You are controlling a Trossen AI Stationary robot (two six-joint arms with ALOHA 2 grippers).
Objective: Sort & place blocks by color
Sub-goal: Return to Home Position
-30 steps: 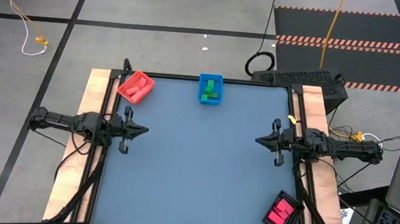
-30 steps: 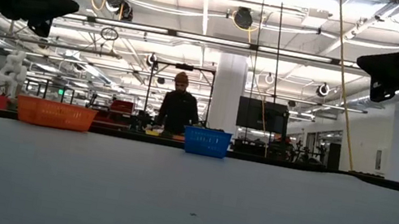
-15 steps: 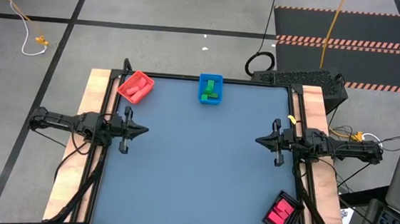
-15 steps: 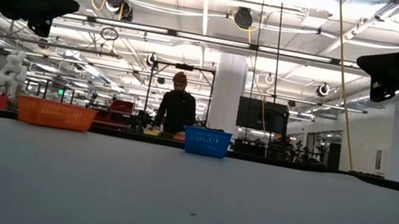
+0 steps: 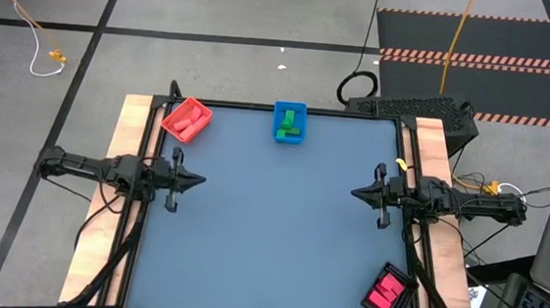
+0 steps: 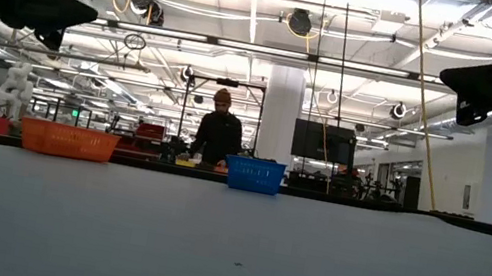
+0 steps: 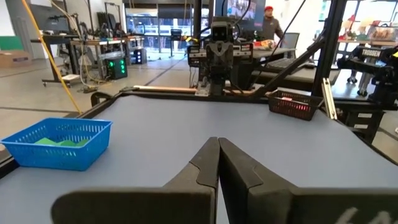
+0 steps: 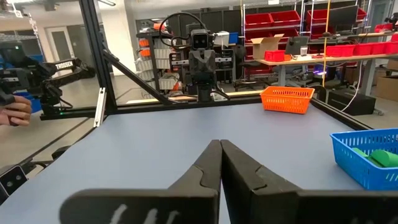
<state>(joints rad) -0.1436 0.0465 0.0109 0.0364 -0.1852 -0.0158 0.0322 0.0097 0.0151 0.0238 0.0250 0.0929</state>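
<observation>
High view: both arms are waiting at opposite sides of the table (image 5: 269, 232).
The left gripper (image 5: 197, 179) and right gripper (image 5: 355, 193) are each holding their fingers pressed together on nothing. The green blocks (image 5: 291, 126) are lying in the blue tray (image 5: 290, 105) and the pink blocks (image 5: 188, 120) in the red tray (image 5: 205, 115), both at the far edge. The red blocks (image 5: 385, 294) are sitting in the black tray (image 5: 409, 280) at the near right corner.

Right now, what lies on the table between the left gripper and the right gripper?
Nothing: in the high view, the stretch of table between the shut left gripper and the shut right gripper is bare.
</observation>
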